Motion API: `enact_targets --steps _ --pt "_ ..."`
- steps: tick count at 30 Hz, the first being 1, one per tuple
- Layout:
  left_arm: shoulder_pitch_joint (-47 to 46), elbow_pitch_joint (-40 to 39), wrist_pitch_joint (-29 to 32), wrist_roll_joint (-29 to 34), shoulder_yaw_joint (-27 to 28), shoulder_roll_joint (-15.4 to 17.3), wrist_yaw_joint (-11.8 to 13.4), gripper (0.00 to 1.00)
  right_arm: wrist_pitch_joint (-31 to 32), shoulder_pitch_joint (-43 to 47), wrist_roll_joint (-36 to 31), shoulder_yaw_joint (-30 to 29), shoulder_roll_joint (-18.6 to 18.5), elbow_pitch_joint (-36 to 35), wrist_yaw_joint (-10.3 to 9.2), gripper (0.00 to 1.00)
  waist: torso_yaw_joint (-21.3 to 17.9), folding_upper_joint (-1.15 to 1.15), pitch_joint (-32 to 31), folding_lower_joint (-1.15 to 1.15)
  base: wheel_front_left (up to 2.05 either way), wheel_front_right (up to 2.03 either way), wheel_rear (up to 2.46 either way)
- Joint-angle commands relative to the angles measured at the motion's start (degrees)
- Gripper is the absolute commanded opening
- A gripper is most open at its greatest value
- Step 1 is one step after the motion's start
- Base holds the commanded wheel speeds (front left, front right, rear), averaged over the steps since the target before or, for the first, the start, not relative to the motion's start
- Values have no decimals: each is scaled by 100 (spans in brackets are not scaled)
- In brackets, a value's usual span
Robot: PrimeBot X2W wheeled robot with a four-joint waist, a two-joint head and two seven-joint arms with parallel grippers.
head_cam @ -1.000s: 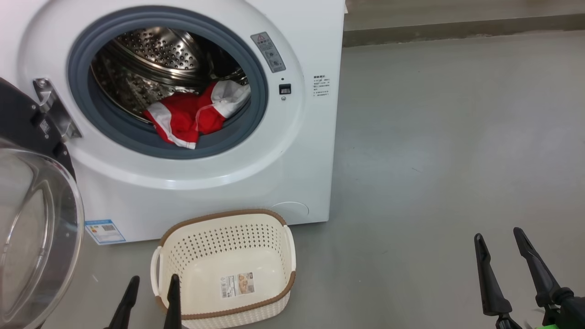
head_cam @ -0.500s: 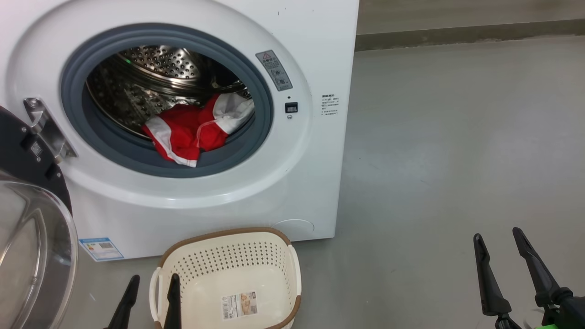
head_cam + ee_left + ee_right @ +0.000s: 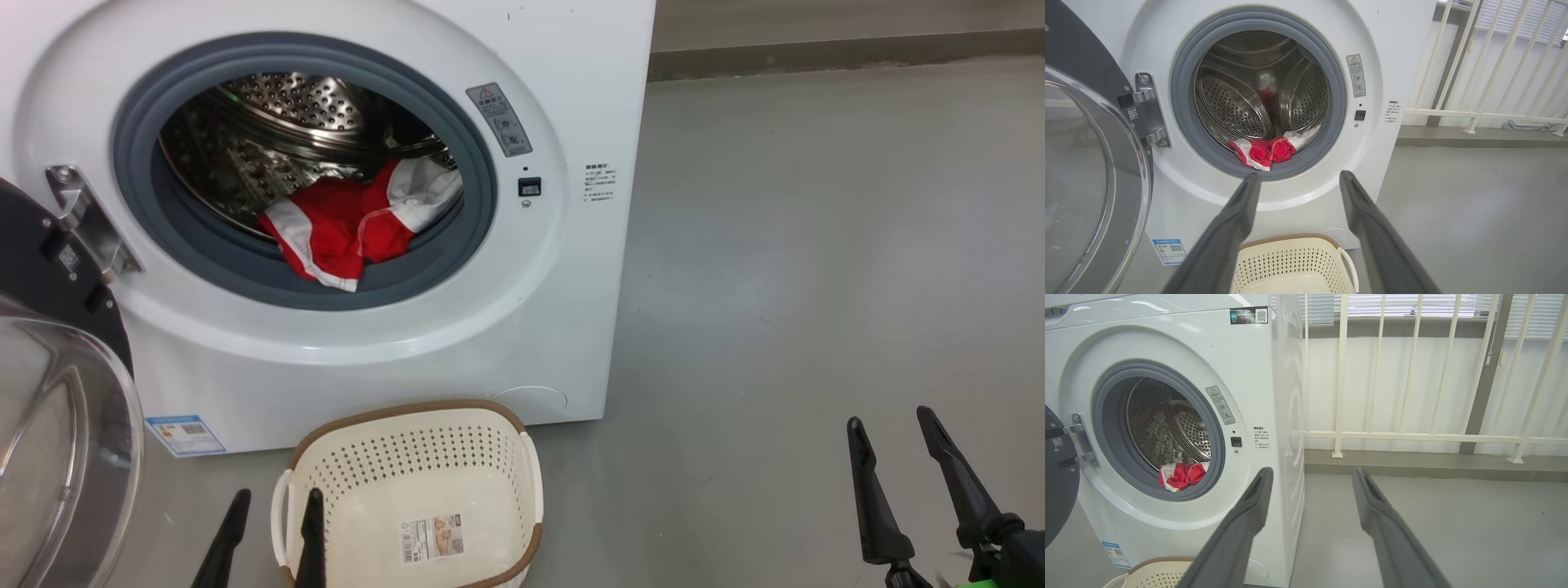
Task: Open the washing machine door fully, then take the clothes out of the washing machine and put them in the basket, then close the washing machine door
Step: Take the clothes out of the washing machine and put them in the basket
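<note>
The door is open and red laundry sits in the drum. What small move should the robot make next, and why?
Probably reach the left tool forward toward the clothes lying at the front of the drum. The washing machine door hangs open, the basket holds nothing, and that tool stands open, pointing at the opening.

The washing machine [image 3: 392, 359] was white, its gasket [image 3: 135, 204] grey, its drum [image 3: 302, 98] silvery steel dotted with holes. The clothes [image 3: 335, 229] were bright red with white stripes and panels. At nine o'clock the washing machine door [image 3: 33, 261] showed a black rim around clear glass. At six o'clock the basket [image 3: 408, 457] was cream — dotted with holes, rimmed in woven-look brown. The label [image 3: 185, 435] was blue, the floor [image 3: 816, 245] grey.
</note>
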Motion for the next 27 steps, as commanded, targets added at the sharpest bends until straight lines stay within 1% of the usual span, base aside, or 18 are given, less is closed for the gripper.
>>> enact_targets --steps 1,10,18,27 --pt "-255 -159 -70 58 203 52 62 100 -12 -157 -20 136 -97 -152 28 100 8 0 9 0 0 0 0" --pt "-287 -132 -14 69 263 14 254 100 -23 -197 -20 168 -97 -139 28 100 31 0 98 0 0 0 0" --pt "-362 -106 -1 92 253 1 330 100 -34 -249 -28 183 -97 -174 28 100 52 0 254 0 0 0 0" --pt "-600 -15 1 62 233 -65 363 100 -45 -412 -58 232 -97 -203 28 100 98 0 574 0 0 0 0"
